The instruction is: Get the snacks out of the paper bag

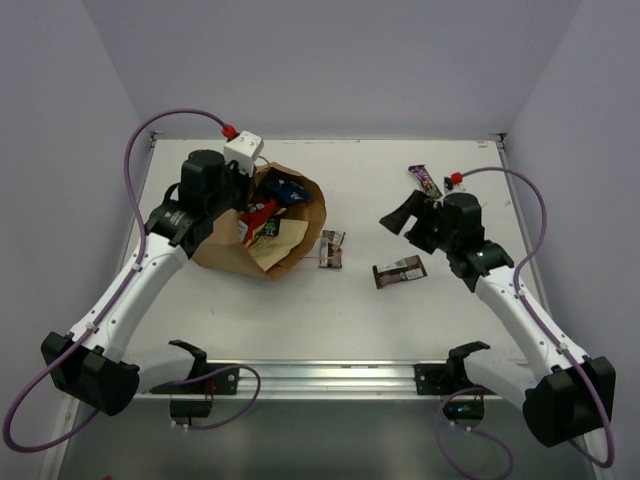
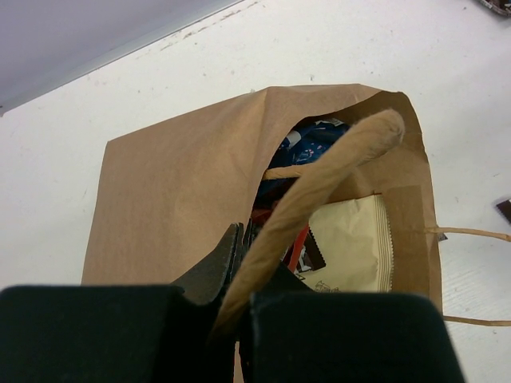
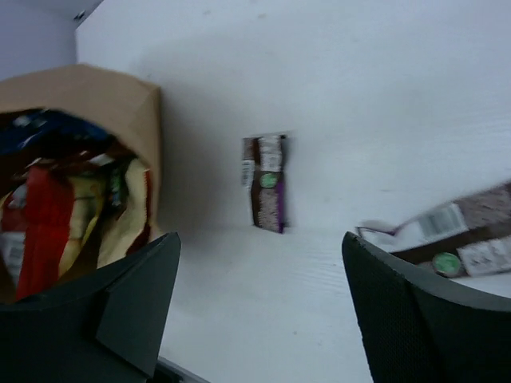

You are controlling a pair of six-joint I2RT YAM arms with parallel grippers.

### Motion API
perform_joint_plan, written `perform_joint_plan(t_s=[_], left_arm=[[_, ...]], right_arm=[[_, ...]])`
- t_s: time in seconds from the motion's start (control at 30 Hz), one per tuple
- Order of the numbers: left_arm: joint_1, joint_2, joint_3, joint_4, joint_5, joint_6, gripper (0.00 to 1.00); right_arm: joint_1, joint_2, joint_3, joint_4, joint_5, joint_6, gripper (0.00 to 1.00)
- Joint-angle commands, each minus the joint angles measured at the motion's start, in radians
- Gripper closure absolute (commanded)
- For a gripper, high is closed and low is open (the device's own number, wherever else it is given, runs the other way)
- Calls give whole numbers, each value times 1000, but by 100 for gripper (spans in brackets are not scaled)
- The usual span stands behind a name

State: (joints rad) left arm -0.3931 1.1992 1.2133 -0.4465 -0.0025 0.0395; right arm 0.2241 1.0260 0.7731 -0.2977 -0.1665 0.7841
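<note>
The brown paper bag (image 1: 235, 245) lies on its side at the left, its mouth facing right with snacks (image 1: 268, 215) showing inside: red, blue and tan packets. My left gripper (image 1: 243, 200) is at the bag's upper rim. In the left wrist view its jaws (image 2: 242, 239) are shut with the bag's handle (image 2: 335, 163) running out from between them, above a tan packet (image 2: 351, 243). My right gripper (image 1: 408, 218) hovers open and empty right of the bag (image 3: 96, 104). Three candy bars lie on the table (image 1: 331, 249), (image 1: 399, 271), (image 1: 428, 180). The right wrist view shows two candy bars (image 3: 267, 182), (image 3: 463, 235).
The white table (image 1: 360, 320) ends in a metal rail (image 1: 330, 375) at the near edge. A white box with a red plug (image 1: 243, 150) is mounted on my left gripper. Purple cables (image 1: 150, 130) loop over both sides.
</note>
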Motion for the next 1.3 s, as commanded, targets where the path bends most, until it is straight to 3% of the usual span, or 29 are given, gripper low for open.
perform_joint_plan(t_s=[0.0,0.23,0.5,1.1,1.2,1.23,1.27], left_arm=[[8,-13,31,-8,-2,22,100],[8,-24,28,-6,-10,-4,100],[8,-29,31,5,-11,-70,100],[8,-33,31,35,39,-139,100],[8,-35,29,34,30,-136,100],[8,-35,26,31,24,-135,100],[8,-35,25,29,18,-132,100]], right_arm=[[201,46,147,145,16,-43,16],[420,368,313,374,-90,73,34],[511,696,466,465,-54,138,38],[569,1010,657,483,-51,188,52],[569,1010,661,485,-44,179,70],[567,1002,657,486,-38,169,85],[569,994,655,476,-34,161,92]])
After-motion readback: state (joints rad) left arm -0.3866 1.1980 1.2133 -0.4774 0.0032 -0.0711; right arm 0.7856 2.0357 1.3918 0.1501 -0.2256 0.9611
